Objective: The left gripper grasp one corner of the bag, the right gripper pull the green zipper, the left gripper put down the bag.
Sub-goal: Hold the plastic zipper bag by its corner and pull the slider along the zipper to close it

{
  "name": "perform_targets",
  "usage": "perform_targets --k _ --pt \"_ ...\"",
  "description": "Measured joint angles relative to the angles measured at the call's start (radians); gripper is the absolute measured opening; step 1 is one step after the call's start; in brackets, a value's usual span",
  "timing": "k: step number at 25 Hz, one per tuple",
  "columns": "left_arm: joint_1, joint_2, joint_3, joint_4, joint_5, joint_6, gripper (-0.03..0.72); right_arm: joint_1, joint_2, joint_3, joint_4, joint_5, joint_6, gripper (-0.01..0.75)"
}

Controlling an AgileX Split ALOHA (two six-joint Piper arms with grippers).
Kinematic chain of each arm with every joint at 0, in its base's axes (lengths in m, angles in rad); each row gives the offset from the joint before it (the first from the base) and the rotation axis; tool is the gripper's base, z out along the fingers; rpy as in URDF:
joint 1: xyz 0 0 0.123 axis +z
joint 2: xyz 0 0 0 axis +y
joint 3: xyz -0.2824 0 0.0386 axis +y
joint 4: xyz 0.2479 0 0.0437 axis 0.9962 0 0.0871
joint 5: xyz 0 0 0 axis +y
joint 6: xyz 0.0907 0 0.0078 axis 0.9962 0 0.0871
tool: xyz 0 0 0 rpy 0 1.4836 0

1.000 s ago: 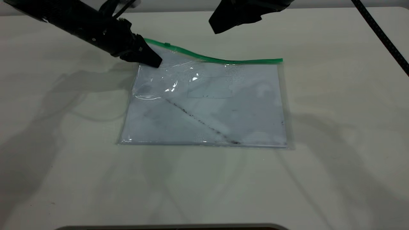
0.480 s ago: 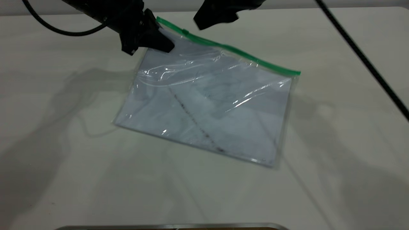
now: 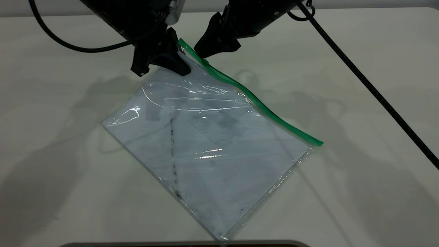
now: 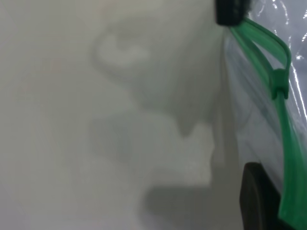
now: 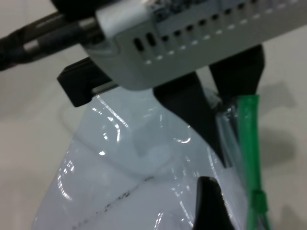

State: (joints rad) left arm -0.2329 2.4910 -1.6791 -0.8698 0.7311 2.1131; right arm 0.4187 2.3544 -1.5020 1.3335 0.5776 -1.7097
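Clear pouch raised at one corner, both tools at its green edge

The black left tool (image 3: 171, 61) is clamped on the top corner of the flat clear plastic bag (image 3: 212, 154), which lies turned on the white table (image 3: 360, 171), its held corner raised; the black right tool (image 3: 209, 46), fingers apart, sits just beside that corner at the thin green zipper (image 3: 253, 101), near its slider tab (image 4: 278, 84)

A plain off-white table (image 3: 360, 48) is filling nearly the whole exterior view, its matte surface catching soft overhead light and carrying broad, blurred grey shadows. A pale wall strip (image 3: 377, 3) is showing beyond the table's far edge.
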Motion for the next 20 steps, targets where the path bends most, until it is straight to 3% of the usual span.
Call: perform_targets --k 20 --pt "-0.003 0.000 0.000 -0.002 -0.032 0.000 0.053 0.000 0.148 -0.099 0.042 0.000 -0.011 0.503"
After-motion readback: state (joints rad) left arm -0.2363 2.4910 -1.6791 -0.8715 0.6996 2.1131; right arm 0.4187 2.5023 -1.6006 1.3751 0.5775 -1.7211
